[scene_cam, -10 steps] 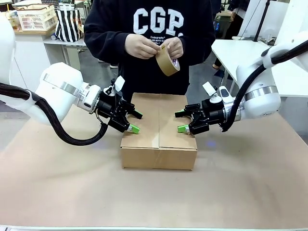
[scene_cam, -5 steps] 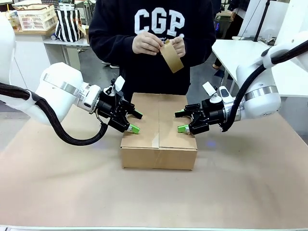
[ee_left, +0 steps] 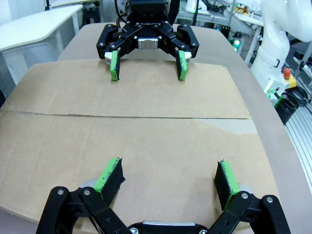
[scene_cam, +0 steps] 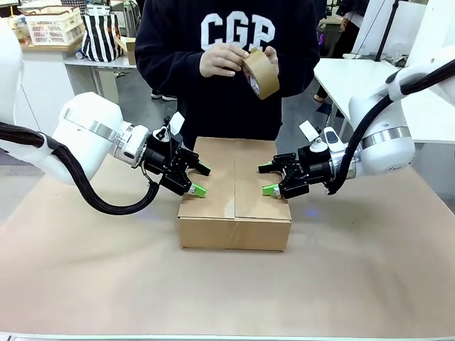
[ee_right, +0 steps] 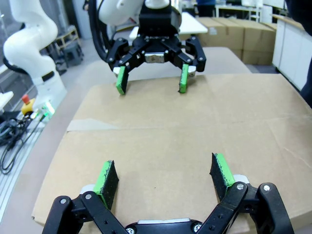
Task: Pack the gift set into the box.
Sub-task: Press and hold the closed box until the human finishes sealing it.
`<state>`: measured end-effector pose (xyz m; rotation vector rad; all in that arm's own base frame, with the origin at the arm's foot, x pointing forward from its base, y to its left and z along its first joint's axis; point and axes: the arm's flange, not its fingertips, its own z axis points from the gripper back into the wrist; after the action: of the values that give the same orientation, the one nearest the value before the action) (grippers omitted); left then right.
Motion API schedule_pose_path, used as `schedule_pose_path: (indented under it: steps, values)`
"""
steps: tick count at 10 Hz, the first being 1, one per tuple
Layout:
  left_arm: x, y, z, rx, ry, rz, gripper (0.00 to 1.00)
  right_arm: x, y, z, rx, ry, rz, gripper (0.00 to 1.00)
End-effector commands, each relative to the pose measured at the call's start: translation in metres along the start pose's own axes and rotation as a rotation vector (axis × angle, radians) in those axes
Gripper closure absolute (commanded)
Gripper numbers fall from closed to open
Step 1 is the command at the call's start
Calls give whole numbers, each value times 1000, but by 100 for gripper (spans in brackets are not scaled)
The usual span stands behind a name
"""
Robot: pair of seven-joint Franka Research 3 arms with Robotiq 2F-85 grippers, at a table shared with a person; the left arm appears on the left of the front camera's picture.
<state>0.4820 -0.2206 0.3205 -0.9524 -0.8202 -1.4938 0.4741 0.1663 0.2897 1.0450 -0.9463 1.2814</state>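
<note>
My left gripper (scene_cam: 202,180) and right gripper (scene_cam: 265,180), both spread open, face each other over the closed box (scene_cam: 234,217); a person holds tape (scene_cam: 260,73).

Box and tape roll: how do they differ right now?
The box is a large rectangular carton; the tape roll is a small ring. The box sits on the table with flaps closed; the tape roll is held up in the person's hands. Both are brown.

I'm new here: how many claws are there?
2: the black, green-padded left claw over the left flap of the large brown cardboard box, the right claw over its right flap.
</note>
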Motion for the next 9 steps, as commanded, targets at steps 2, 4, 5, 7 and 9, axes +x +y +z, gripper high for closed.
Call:
schedule_pose_path:
  steps: [2, 4, 5, 7, 9]
  values:
    - [-3, -1, -2, -3, 3, -5, 0, -2, 1, 0, 0, 3, 5, 0]
    - [-3, -1, -2, -3, 3, -5, 0, -2, 1, 0, 0, 3, 5, 0]
    - [-3, -1, -2, -3, 3, -5, 0, -2, 1, 0, 0, 3, 5, 0]
    - [-3, -1, -2, -3, 3, -5, 0, -2, 1, 0, 0, 3, 5, 0]
    - [-3, -1, -2, -3, 3, -5, 0, -2, 1, 0, 0, 3, 5, 0]
